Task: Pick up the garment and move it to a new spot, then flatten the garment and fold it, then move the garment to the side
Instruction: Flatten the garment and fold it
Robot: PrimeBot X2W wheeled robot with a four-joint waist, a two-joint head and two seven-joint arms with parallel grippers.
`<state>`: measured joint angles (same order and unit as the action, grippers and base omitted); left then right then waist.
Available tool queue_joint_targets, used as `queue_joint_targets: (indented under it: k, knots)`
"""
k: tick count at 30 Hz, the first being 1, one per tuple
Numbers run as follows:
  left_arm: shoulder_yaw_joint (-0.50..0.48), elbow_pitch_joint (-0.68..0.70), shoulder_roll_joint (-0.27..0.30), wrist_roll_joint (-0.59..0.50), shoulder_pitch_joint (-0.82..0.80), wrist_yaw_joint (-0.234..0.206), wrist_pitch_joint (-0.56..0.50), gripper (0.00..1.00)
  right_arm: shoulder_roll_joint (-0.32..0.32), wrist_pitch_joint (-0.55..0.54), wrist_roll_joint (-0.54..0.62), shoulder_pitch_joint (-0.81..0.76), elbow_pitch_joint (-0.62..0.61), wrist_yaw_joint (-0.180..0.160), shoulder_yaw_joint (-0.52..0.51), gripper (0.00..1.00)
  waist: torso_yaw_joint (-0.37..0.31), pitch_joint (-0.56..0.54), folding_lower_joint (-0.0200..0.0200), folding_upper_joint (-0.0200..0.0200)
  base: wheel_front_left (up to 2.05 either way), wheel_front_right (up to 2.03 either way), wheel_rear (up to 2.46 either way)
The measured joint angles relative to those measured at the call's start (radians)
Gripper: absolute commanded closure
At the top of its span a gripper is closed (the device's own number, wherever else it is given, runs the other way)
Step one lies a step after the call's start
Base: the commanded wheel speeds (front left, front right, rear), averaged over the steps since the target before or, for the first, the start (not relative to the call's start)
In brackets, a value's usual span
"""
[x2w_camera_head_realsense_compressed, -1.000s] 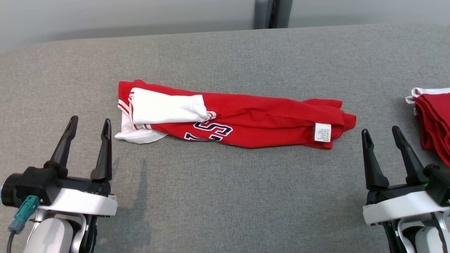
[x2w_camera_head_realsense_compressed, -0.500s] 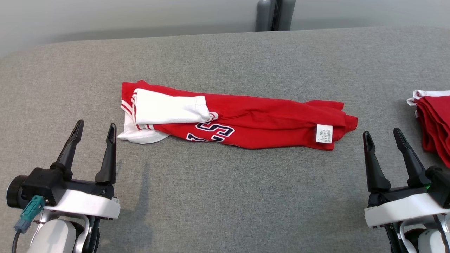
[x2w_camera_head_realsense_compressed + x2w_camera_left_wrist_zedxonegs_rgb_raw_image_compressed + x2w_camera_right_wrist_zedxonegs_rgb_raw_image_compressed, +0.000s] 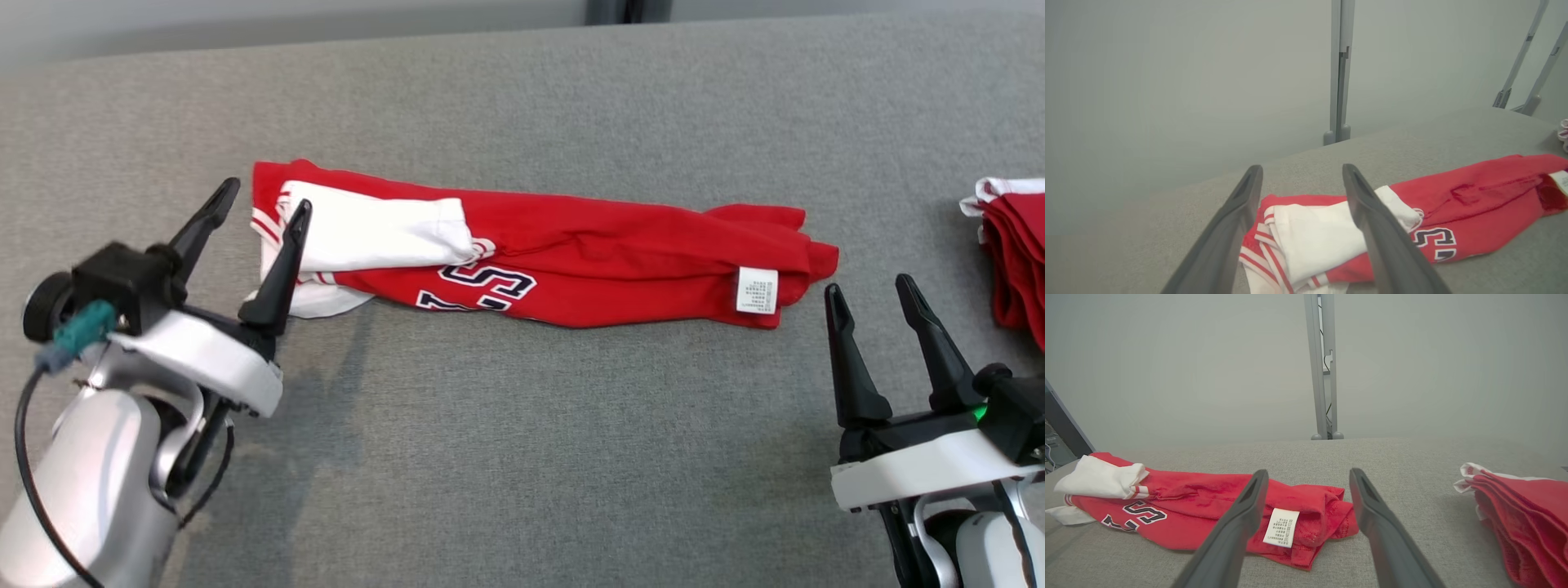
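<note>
One red-and-white garment (image 3: 571,269) lies bunched on the grey worktop (image 3: 522,457). My left hand (image 3: 269,194) hovers wide open, empty, at its white end; my right hand (image 3: 868,282), likewise, near its tagged end.

The garment (image 3: 620,261) is a red jersey, folded lengthwise into a long, narrow, rumpled band. It lies flat on the grey table (image 3: 522,457), running left to right across its middle. At the left end a white sleeve (image 3: 375,237) is folded over the red cloth, its cuff (image 3: 265,224) trimmed in red and white stripes, and more white cloth sticks out beneath it. Navy letters (image 3: 482,286) edged in white show partly along the near edge, cut off by the fold. A small white label (image 3: 757,290) lies on top near the bunched right end.
</note>
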<state>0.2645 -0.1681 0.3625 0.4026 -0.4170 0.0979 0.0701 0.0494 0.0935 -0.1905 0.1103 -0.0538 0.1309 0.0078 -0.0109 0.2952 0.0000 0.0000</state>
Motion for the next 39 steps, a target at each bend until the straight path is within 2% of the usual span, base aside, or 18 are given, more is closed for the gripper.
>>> queue_joint_targets:
  k: [10, 18, 26, 27, 28, 29, 34, 39]
  knots:
    - [0.069, -0.185, 0.081, 0.116, -0.140, 0.029, -0.112, 0.00, 0.000, 0.032, -0.023, 0.034, 0.040, 0.000, 0.025, 0.00, -0.054, 0.075, 0.0000, 0.0000, 0.00, 0.00, 0.00]
    - [0.192, -0.249, 0.154, 0.201, -0.204, 0.032, -0.081, 0.00, 0.000, 0.060, -0.030, 0.062, 0.066, 0.000, 0.032, 0.00, -0.086, 0.119, 0.0000, 0.0000, 0.00, 0.00, 0.00]
    - [0.288, -0.281, 0.193, 0.242, -0.249, 0.032, -0.041, 0.00, 0.000, 0.076, -0.039, 0.070, 0.087, 0.000, 0.034, 0.00, -0.092, 0.131, 0.0000, 0.0000, 0.00, 0.00, 0.00]
    - [0.298, -0.280, 0.196, 0.242, -0.250, 0.032, -0.035, 0.16, 0.000, 0.076, -0.040, 0.070, 0.091, 0.000, 0.033, 0.00, -0.092, 0.131, 0.0000, 0.0000, 0.00, 0.00, 0.00]
    - [0.314, -0.274, 0.203, 0.241, -0.253, 0.032, -0.020, 0.65, 0.000, 0.080, -0.041, 0.072, 0.094, 0.000, 0.033, 0.00, -0.090, 0.130, 0.0000, 0.0000, 0.00, 0.00, 0.00]
    - [0.319, -0.271, 0.207, 0.240, -0.254, 0.032, -0.011, 1.00, 0.000, 0.081, -0.046, 0.072, 0.096, 0.000, 0.033, 0.00, -0.089, 0.129, 0.0000, 0.0000, 0.00, 0.00, 0.00]
    - [0.328, -0.262, 0.220, 0.227, -0.256, 0.030, 0.028, 1.00, 0.000, 0.085, -0.051, 0.075, 0.103, 0.000, 0.032, 0.00, -0.085, 0.122, 0.0000, 0.0000, 0.00, 0.00, 0.00]
    - [0.323, -0.220, 0.221, 0.221, -0.236, -0.001, 0.061, 1.00, 0.000, 0.073, -0.033, 0.073, 0.106, 0.000, 0.018, 0.00, -0.076, 0.110, 0.0000, 0.0000, 0.00, 0.00, 0.00]
